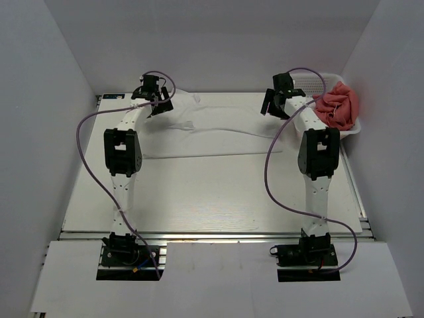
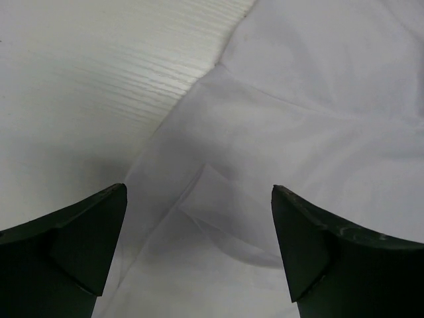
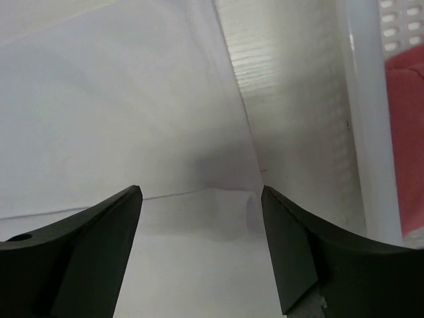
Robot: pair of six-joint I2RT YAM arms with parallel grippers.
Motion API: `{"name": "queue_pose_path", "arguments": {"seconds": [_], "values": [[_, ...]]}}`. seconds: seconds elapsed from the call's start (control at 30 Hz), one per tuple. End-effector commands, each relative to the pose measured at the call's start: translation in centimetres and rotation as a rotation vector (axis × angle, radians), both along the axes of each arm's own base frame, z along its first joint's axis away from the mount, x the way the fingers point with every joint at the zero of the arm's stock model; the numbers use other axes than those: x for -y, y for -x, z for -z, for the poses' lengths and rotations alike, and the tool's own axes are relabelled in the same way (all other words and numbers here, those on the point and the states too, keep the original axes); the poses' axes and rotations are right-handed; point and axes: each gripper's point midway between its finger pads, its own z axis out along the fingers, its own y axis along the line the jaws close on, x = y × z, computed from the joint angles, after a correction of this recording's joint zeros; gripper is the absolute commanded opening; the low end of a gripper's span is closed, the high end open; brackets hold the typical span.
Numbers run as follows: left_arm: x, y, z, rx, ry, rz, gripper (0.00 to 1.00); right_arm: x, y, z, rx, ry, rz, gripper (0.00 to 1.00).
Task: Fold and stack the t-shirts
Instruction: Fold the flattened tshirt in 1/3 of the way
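A white t-shirt (image 1: pixel 212 129) lies spread over the far half of the table, with soft folds near its left end. My left gripper (image 1: pixel 158 101) hovers open over the shirt's far left corner; the left wrist view shows wrinkled white cloth (image 2: pixel 265 152) below its gripper (image 2: pixel 199 199), nothing held. My right gripper (image 1: pixel 271 105) stands open above the shirt's far right corner; the right wrist view shows the shirt's edge (image 3: pixel 165 165) under the gripper (image 3: pixel 202 195), jaws apart and empty. Coral-pink t-shirts (image 1: pixel 338 106) are bunched in the white basket (image 1: pixel 311 81) at the far right.
The basket's white wall (image 3: pixel 368 119) runs just right of the right gripper, pink cloth (image 3: pixel 405 132) behind it. White enclosure walls close in on both sides and at the back. Purple cables loop from each arm over the table (image 1: pixel 212 192).
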Motion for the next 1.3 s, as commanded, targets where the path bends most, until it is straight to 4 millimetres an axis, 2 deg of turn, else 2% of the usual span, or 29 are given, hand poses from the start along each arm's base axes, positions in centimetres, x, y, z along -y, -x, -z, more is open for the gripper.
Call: {"name": "queue_pose_path", "arguments": {"seconds": [0.0, 0.03, 0.07, 0.1, 0.13, 0.17, 0.2, 0.23, 0.27, 0.3, 0.37, 0.47, 0.57, 0.67, 0.7, 0.73, 0.8, 0.83, 0.9, 0.93, 0.97, 1.0, 1.07, 1.1, 1.13, 1.17, 1.2, 1.23, 1.27], "values": [[0.0, 0.1, -7.7, 0.136, 0.043, 0.033, 1.0, -2.3, -1.1, -4.9, 0.126, -0.043, -0.14, 0.8], [0.2, 0.6, -8.3, 0.145, 0.052, 0.042, 1.0, -2.8, -0.5, -7.3, 0.167, -0.07, -0.172, 0.84], [0.0, 2.2, -8.9, 0.142, 0.052, 0.042, 1.0, -3.5, 0.9, -5.4, 0.118, -0.09, -0.209, 0.86], [0.1, 2.8, -9.3, 0.146, 0.059, 0.049, 1.0, -3.9, 0.9, -5.8, 0.144, -0.095, -0.229, 0.9], [0.1, 3.4, -9.6, 0.15, 0.059, 0.049, 1.0, -4.1, 2.1, -6.7, 0.152, -0.104, -0.244, 0.9], [0.4, 5.0, -8.0, 0.102, 0.056, 0.057, 1.0, -4.3, 3.2, -5.6, 0.122, -0.114, -0.26, 0.9], [0.3, 5.8, -9.9, 0.139, 0.059, 0.058, 1.0, -4.7, 4.1, -5.4, 0.122, -0.12, -0.277, 0.9], [1.2, 7.4, -8.1, 0.094, 0.068, 0.084, 1.0, -4.8, 4.6, -5.2, 0.114, -0.123, -0.276, 0.9], [1.5, 8.1, -7.8, 0.087, 0.082, 0.098, 1.0, -5.6, 5.7, -4.7, 0.102, -0.158, -0.309, 0.9], [2.5, 8.6, -7.8, 0.099, 0.116, 0.123, 1.0, -5.6, 6.6, -4.2, 0.094, -0.16, -0.312, 0.9], [4.1, 10.8, -6.2, 0.066, 0.193, 0.189, 1.0, -5.6, 8.0, -2.0, 0.044, -0.175, -0.294, 0.9], [4.7, 13.3, -2.5, -0.015, 0.237, 0.199, 1.0, -5.6, 9.4, 0.3, -0.02, -0.194, -0.278, 0.9], [4.7, 14.7, 0.0, -0.085, 0.249, 0.189, 1.0, -5.3, 10.4, 2.5, -0.068, -0.199, -0.255, 0.9], [4.2, 16.7, 3.6, -0.191, 0.24, 0.157, 1.0, -5.3, 11.4, 4.5, -0.123, -0.21, -0.251, 0.9], [4.0, 17.0, 3.9, -0.2, 0.238, 0.143, 1.0, -5.0, 12.3, 5.6, -0.151, -0.2, -0.246, 0.9], [3.9, 18.0, 5.2, -0.237, 0.236, 0.138, 1.0, -4.8, 12.7, 6.1, -0.159, -0.196, -0.244, 0.9], [3.2, 19.4, 6.1, -0.271, 0.213, 0.118, 1.0, -4.6, 13.1, 6.7, -0.164, -0.185, -0.236, 0.9], [3.0, 21.1, 7.3, -0.312, 0.215, 0.104, 1.0, -3.7, 14.7, 7.9, -0.2, -0.155, -0.216, 0.9], [2.7, 22.3, 7.2, -0.314, 0.213, 0.091, 1.0, -3.6, 16.5, 8.9, -0.232, -0.167, -0.214, 0.9], [2.5, 24.4, 8.3, -0.358, 0.209, 0.085, 1.0, -3.6, 17.2, 8.6, -0.228, -0.181, -0.21, 0.9], [2.2, 25.1, 8.4, -0.358, 0.204, 0.067, 1.0, -3.6, 20.4, 10.6, -0.297, -0.202, -0.212, 0.9], [1.8, 26.7, 8.5, -0.369, 0.194, 0.06, 1.0, -3.9, 20.9, 9.8, -0.273, -0.22, -0.219, 0.9], [1.2, 28.6, 8.4, -0.389, 0.186, 0.019, 1.0, -3.7, 24.7, 10.1, -0.306, -0.24, -0.212, 0.9], [0.4, 30.6, 8.9, -0.423, 0.161, -0.011, 1.0, -4.0, 25.8, 10.3, -0.311, -0.25, -0.219, 0.9], [0.4, 31.1, 7.7, -0.395, 0.171, -0.018, 1.0, -4.2, 25.9, 8.5, -0.254, -0.269, -0.227, 0.9], [0.3, 31.9, 7.4, -0.395, 0.179, -0.033, 1.0, -3.8, 29.0, 10.0, -0.32, -0.278, -0.226, 0.9], [-0.1, 34.1, 7.9, -0.437, 0.173, -0.056, 1.0, -4.3, 30.1, 9.9, -0.326, -0.284, -0.248, 0.9], [-0.2, 35.0, 7.5, -0.438, 0.18, -0.068, 1.0, -4.2, 32.1, 10.5, -0.361, -0.295, -0.253, 0.9], [-0.2, 36.0, 6.6, -0.414, 0.197, -0.088, 1.0, -4.3, 32.8, 9.2, -0.315, -0.309, -0.265, 0.9]]}}
